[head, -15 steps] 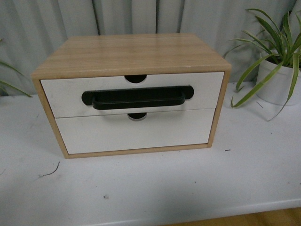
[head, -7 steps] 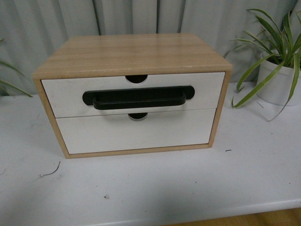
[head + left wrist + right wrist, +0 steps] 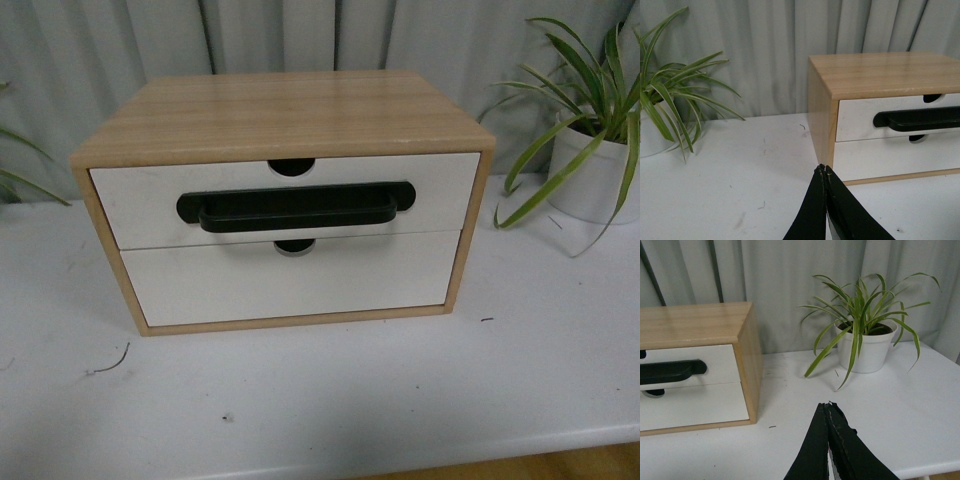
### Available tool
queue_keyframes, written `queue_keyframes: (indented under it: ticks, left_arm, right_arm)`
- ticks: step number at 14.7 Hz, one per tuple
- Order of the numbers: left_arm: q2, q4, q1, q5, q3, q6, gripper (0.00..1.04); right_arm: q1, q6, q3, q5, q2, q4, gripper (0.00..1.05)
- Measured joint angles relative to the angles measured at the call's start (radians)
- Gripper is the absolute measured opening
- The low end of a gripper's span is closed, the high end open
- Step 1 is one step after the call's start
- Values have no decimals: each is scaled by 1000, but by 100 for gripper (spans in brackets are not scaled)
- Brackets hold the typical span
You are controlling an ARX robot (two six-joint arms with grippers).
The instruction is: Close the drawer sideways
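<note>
Both grippers hang back from the cabinet with their fingers pressed together, holding nothing and touching nothing: the left gripper (image 3: 823,169) sits above the white table (image 3: 730,170) just off the cabinet's left front corner, and the right gripper (image 3: 828,405) hovers over the table between the cabinet and the potted spider plant (image 3: 865,335). Neither arm shows in the front view. The drawer (image 3: 290,200), the upper of two in the small wooden cabinet (image 3: 280,110), has its white front with the black bar handle (image 3: 295,210) lying about level with the cabinet frame, though it seems to stand slightly proud of the plain lower drawer (image 3: 290,280). By my reading the closing is done or very nearly so; at most a last small push remains
</note>
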Motion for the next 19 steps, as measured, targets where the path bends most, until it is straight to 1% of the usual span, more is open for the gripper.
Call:
queue_keyframes:
  ticks: [3, 4, 5, 8, 9, 15, 17, 18, 19]
  left_arm:
    - [0, 2, 0, 0, 0, 0, 2]
    - [0, 2, 0, 0, 0, 0, 2]
    - [0, 1, 0, -1, 0, 0, 2]
    - [0, 2, 0, 0, 0, 0, 2]
    - [0, 2, 0, 0, 0, 0, 3]
    - [0, 2, 0, 0, 0, 0, 72]
    - [0, 2, 0, 0, 0, 0, 88]
    - [0, 2, 0, 0, 0, 0, 100]
    - [0, 2, 0, 0, 0, 1, 98]
  right_arm:
    - [0, 0, 0, 0, -49, -52, 2]
    - [0, 0, 0, 0, -126, -175, 2]
    - [0, 0, 0, 0, -215, -214, 2]
    - [0, -1, 0, 0, -214, -224, 2]
    - [0, -2, 0, 0, -214, -223, 6]
    - [0, -2, 0, 0, -214, -223, 75]
    - [0, -2, 0, 0, -214, -223, 91]
    - [0, -2, 0, 0, -214, -223, 100]
    - [0, -2, 0, 0, -214, -223, 97]
